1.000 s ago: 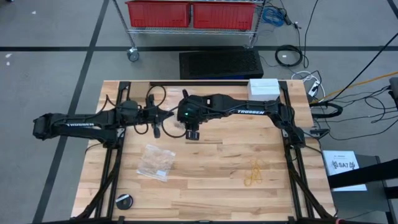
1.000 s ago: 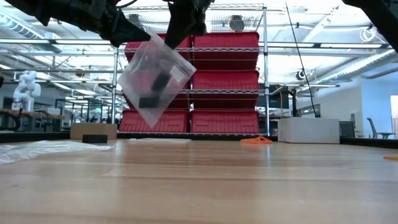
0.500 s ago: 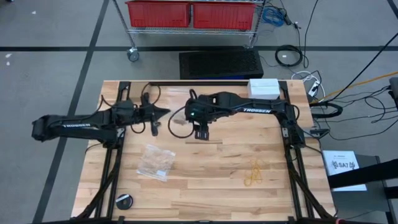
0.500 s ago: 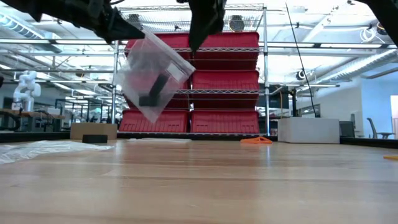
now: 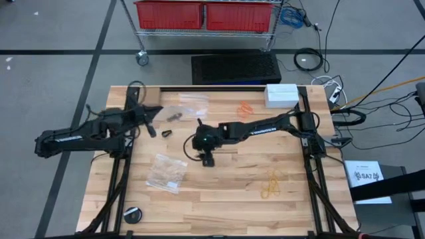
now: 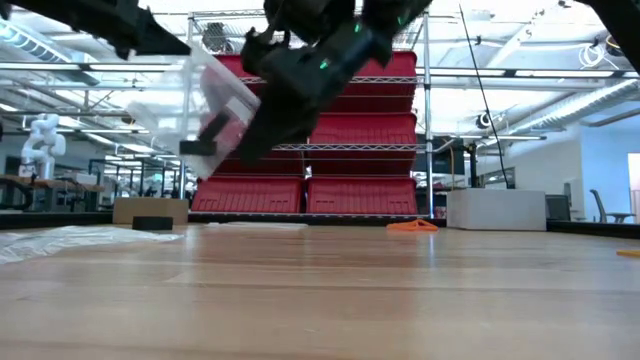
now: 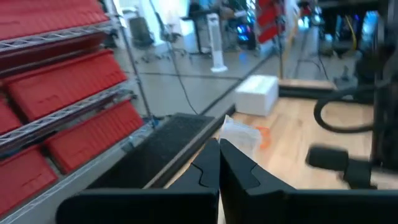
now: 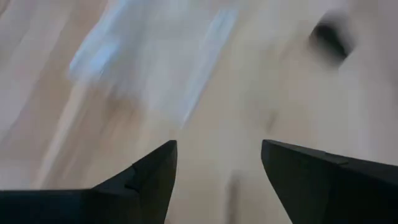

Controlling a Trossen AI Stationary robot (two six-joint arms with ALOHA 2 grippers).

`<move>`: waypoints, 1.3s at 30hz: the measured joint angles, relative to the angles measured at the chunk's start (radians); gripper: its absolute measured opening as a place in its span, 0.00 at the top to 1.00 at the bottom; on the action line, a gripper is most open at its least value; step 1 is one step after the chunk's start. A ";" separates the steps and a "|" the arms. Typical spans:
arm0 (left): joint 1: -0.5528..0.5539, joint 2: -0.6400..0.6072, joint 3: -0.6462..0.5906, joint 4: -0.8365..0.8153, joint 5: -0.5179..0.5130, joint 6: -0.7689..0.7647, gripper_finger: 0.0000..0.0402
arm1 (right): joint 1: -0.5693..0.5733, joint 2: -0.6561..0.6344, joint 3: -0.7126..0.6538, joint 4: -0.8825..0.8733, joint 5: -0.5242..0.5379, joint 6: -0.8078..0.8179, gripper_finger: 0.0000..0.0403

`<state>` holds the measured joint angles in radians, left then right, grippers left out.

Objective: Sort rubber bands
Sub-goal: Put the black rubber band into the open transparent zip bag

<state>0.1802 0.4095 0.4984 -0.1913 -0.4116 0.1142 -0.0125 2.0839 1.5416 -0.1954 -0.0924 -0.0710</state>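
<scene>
My left gripper is shut near the table's far left, holding a clear plastic bag with black rubber bands inside. One more black band shows beside it; in the bag or not, I cannot tell. My right gripper is open over the middle of the table, pointing down, nearer than the bag and touching nothing. Orange bands lie at the far edge and yellow-tan bands at the near right. A second clear bag with tan bands lies flat at the near left. My left gripper pinches the clear bag by an edge between its two shut fingers, coming level from the table's left. The bag is lifted clear of the table and stretches away from the fingertips toward the right, tilted, with the black bands low inside it.
A white box stands at the far right corner. A round black object sits at the near left edge. Bare wood lies between the tan-band bag and the yellow-tan bands. A wire rack with red bins stands beyond the far edge.
My right gripper has come away from the bag and moved down and toward the near edge, tipping to point downward. My left gripper has drawn toward the left and far edges, taking the bag along. The bag has swung from hanging steeply to lying more level.
</scene>
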 joint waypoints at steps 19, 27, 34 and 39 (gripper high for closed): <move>0.000 -0.123 -0.001 -0.104 -0.039 0.003 1.00 | -0.137 0.409 0.307 0.438 -0.020 0.119 0.47; 0.000 -0.123 -0.001 -0.106 -0.039 0.006 1.00 | -0.172 0.539 0.460 0.375 -0.041 0.154 0.47; 0.000 -0.123 -0.001 -0.107 -0.039 0.012 1.00 | -0.177 0.551 0.465 0.340 -0.033 0.072 0.48; 0.000 -0.123 -0.001 -0.106 -0.037 0.023 1.00 | -0.176 0.551 0.465 0.351 -0.041 0.025 0.58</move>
<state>0.1802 0.2863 0.4973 -0.2977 -0.4487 0.1368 -0.1889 2.6350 2.0068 0.1560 -0.1335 -0.0463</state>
